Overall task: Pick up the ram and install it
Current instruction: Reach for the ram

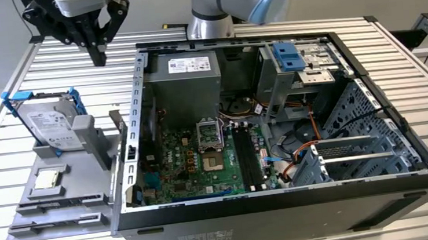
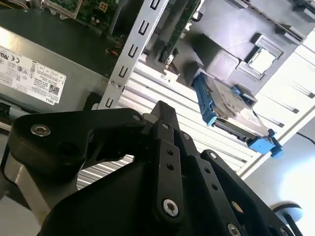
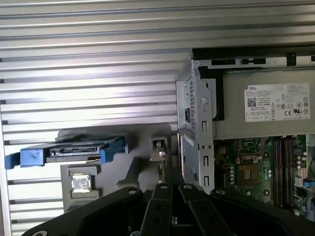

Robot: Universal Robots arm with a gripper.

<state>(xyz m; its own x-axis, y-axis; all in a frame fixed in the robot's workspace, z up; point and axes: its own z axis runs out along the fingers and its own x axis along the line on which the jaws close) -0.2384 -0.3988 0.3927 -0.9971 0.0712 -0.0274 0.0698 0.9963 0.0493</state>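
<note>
Gripper (image 1: 100,59), fingertips pressed together w/ nothing between, is hovering over slatted table (image 1: 9,85) beside parts tray (image 1: 58,200); RAM's position and long axis: can't tell.

Slatted metal surface (image 1: 46,65) carries open computer case (image 1: 285,218); grey parts tray (image 1: 27,201) just beside it, on the exterior view's left.

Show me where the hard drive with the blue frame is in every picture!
Exterior view: the hard drive stands upright on the exterior view's left, outside the case.
Second wrist view: the hard drive sits beside the gray stand.
First wrist view: the hard drive shows edge-on.
Shared landmark: the silver chip beside it.
</note>
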